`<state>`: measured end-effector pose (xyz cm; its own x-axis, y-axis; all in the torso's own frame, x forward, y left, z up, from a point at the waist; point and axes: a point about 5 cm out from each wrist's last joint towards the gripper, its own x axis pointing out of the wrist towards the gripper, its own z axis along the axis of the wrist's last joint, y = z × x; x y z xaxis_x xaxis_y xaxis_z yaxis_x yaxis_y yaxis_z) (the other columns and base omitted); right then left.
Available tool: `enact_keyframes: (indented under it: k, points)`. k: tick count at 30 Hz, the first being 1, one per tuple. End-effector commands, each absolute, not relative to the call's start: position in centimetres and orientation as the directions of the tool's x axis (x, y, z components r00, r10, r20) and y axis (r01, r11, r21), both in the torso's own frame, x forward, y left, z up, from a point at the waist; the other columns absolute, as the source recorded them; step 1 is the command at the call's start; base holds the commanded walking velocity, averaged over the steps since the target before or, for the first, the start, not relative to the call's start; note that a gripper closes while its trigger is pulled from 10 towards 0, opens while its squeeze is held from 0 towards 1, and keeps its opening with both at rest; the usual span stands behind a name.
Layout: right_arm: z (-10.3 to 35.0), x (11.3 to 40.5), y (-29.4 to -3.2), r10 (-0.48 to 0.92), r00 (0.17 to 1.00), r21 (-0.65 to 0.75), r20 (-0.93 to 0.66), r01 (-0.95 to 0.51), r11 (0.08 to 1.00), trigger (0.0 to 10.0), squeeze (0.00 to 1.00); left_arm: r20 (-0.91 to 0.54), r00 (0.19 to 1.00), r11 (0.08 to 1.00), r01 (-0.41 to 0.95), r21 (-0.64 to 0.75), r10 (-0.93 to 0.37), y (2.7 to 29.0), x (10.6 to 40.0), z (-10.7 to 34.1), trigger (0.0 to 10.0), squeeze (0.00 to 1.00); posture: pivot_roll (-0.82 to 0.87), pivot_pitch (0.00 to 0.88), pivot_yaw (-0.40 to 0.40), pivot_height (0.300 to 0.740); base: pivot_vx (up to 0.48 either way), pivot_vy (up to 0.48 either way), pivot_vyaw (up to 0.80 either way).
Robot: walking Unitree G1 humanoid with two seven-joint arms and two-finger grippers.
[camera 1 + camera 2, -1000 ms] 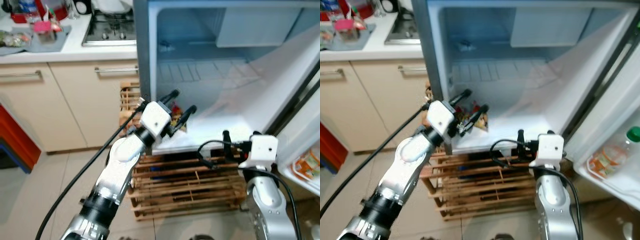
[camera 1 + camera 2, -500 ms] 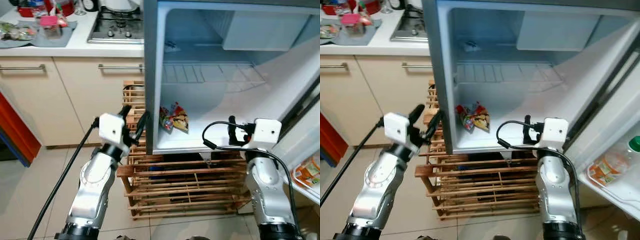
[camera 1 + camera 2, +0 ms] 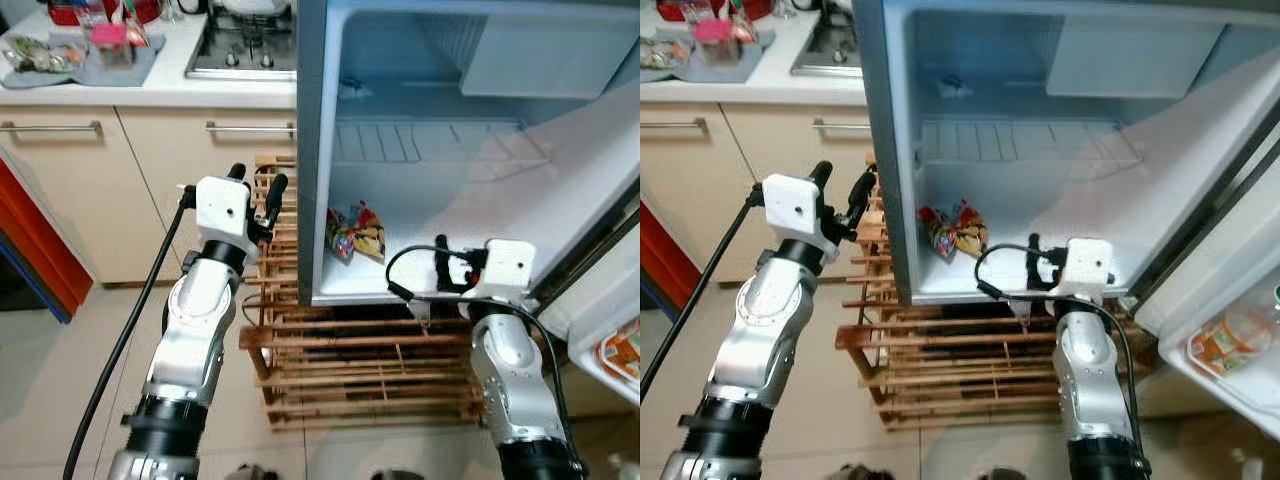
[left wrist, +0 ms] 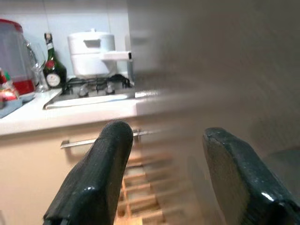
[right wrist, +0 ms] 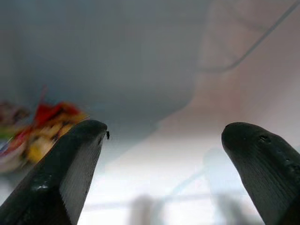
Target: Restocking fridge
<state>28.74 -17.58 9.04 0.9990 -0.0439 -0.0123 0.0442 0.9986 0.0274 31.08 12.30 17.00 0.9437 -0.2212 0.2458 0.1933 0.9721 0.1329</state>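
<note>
The fridge (image 3: 480, 150) is standing open across the upper right of the head views, its door swung out at the right edge with packaged food sitting in the door shelf (image 3: 1230, 345). The white floor of the compartment is holding two items so far: two colourful snack packets (image 3: 355, 232) lying at the centre of the frame, just inside the left wall, below the wire shelf (image 3: 430, 145). Below the fridge a wooden rack (image 3: 360, 370) is showing.

Judging by this, the robot is between items: two packets are stocked, and both grippers are empty. The next move probably calls for turning towards the counter (image 3: 150, 85) in the upper left, where more goods seem to be lying on a mat (image 3: 95, 65), and fetching another.

The left gripper (image 3: 255, 195) is hovering outside the fridge, left of centre, fingers spread apart and holding nothing; its wrist view is looking towards the stove (image 4: 93, 86) and a white pot (image 4: 91, 54). The right gripper (image 3: 1032, 262) is waiting at the fridge's lower lip, right of centre, fingers wide apart, with the packets off to one side in its wrist view.

A second ago the left gripper was at the packets inside the fridge; it has now drawn back out, leaving the packets behind. The right arm has barely shifted.
</note>
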Motion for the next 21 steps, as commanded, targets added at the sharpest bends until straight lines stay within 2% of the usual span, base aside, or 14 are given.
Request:
enact_keyframes:
  k: [1,13,19,21]
  points:
    - [9.1,28.8,-17.6,-0.036,0.999,0.032,-0.008,0.036,0.999,10.0,0.00,0.218,0.953,0.974,0.183,0.137,-0.210,12.3,31.2,16.4,10.0,0.00,-0.09,0.000,0.026,0.740,-0.360,0.000,0.00]
    - [8.6,28.4,-18.1,-0.042,0.999,0.020,-0.020,0.043,0.999,10.0,0.00,0.206,0.951,0.967,0.198,0.161,-0.229,11.4,31.5,16.0,10.0,0.00,-0.10,0.000,0.032,0.740,-0.355,0.000,0.00]
    - [6.9,27.0,-18.7,-0.054,0.995,-0.005,-0.081,0.054,0.999,10.0,0.00,0.194,0.943,0.953,0.236,0.189,-0.272,11.2,31.3,15.5,10.0,0.00,-0.10,0.000,0.036,0.740,0.000,0.000,0.00]
    - [6.4,26.6,-19.1,-0.063,0.993,-0.013,-0.098,0.063,0.998,10.0,0.00,0.192,0.942,0.953,0.241,0.186,-0.276,11.3,31.3,15.4,10.0,0.00,-0.10,0.000,0.042,0.740,0.000,-0.450,0.00]
